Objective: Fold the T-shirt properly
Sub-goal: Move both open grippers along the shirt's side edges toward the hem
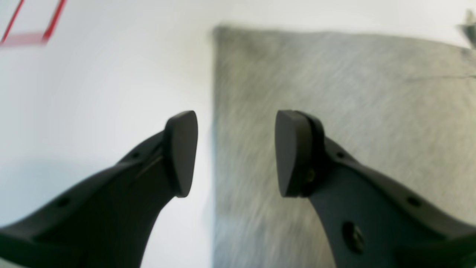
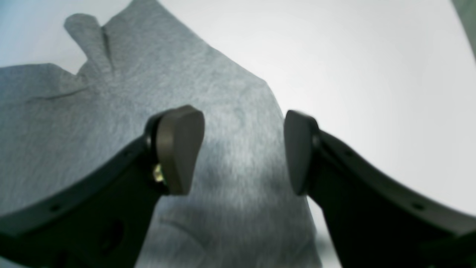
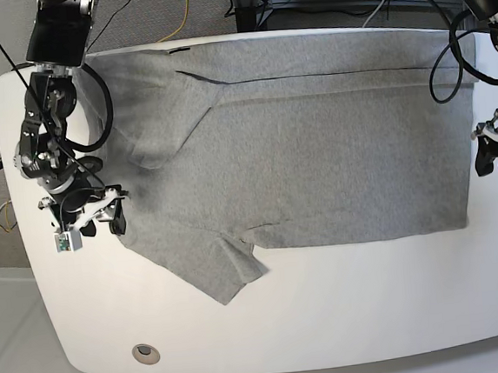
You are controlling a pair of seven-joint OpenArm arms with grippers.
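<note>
T-shirt (image 3: 315, 146) flat on table (image 3: 330, 319), long axis left-right, sleeve (image 3: 226, 271) toward front edge, both jaws open.

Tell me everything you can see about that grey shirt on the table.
The T-shirt is heather-grey, soft-looking knit, spread flat across the white table, plain side up, no print showing. Its far edge looks folded over. One short sleeve sticks out toward the near edge. The open right hand hovers over that sleeve area; the open left hand straddles the straight hem.
</note>
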